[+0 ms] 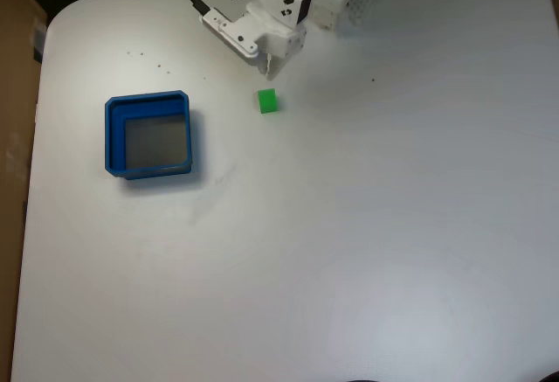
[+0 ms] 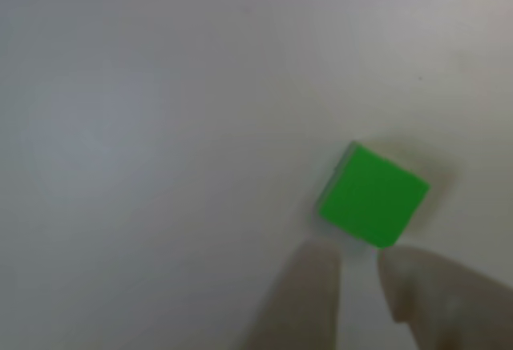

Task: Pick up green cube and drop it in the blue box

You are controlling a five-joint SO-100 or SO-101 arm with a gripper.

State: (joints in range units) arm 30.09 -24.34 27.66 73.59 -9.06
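Observation:
The green cube (image 1: 267, 100) lies on the white table, to the right of the blue box (image 1: 150, 135), a shallow tray with a grey floor. My gripper (image 1: 273, 72) hangs at the top of the fixed view, just above and behind the cube, its tips drawn together to a point with nothing held. In the other view the cube (image 2: 373, 195) sits close in front of the two blurred fingertips (image 2: 314, 282), which stand just short of it without touching. The gripper (image 2: 359, 279) is shut.
The white arm and its black cable (image 1: 196, 3) occupy the top centre of the table. A brown board (image 1: 16, 93) lines the left edge. Open table surface (image 1: 367, 242) spreads across the right and the front.

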